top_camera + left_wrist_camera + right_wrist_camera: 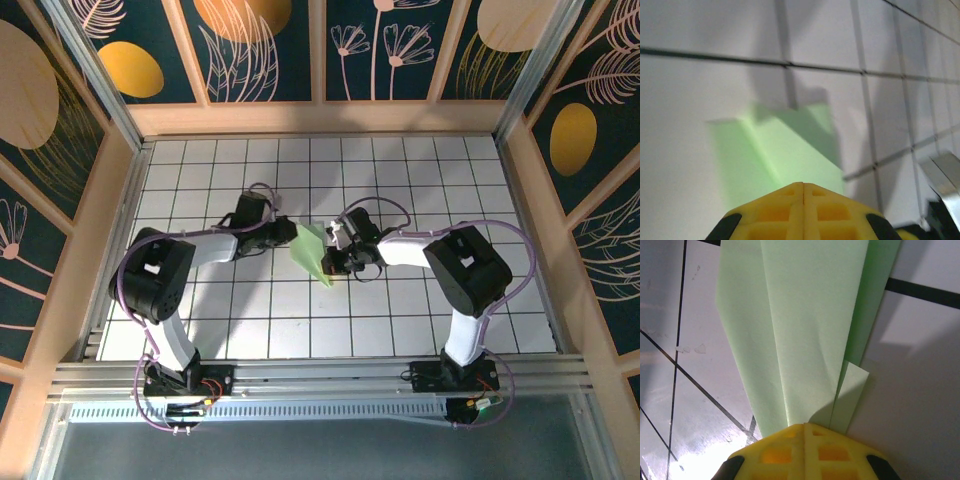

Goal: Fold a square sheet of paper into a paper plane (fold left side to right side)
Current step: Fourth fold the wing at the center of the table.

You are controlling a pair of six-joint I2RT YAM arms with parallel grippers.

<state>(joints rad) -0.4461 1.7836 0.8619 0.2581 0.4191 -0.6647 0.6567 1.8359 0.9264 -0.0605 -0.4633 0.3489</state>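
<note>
From above, near the middle of the white tabletop ruled in dark grid lines [400, 310]: a slim, pointed paper plane [311, 250] of light green paper, creased lengthwise, nose toward 5 o'clock and wide tail toward 11 o'clock. At the plane's 10 o'clock edge, right against it, the black left gripper [284, 233], reaching in from 9 o'clock. At the plane's 4 o'clock side, close against the nose half, the black right gripper [338, 262], reaching in from 3 o'clock. Through the left wrist camera: left gripper [803, 192] narrowed right down, yellow moulded fingertips [775, 210] pressed together along a thin seam. Just past the tips at 12 o'clock, a blurred pale green flap of the paper plane [790, 155], flat on the tiles and running in under the tips. Cannot tell whether pinched or only pressed down. At 4 o'clock in that view, a shiny metal piece [945, 172], too blurred to name. Through the right wrist camera: right gripper [803, 432] likewise closed tight, yellow fingertips [835, 455] meeting at a seam. Paper plane [805, 315] fanning away toward 12 o'clock from beneath them, long creases converging at the tips, a small folded corner poking out at 1 o'clock beside the main body. Here too, cannot tell whether held between the pads or merely lying under them. Around the table, pale wooden framing [310, 115] and dark blue panels [250, 50] painted with orange discs and line-drawn plants.
</note>
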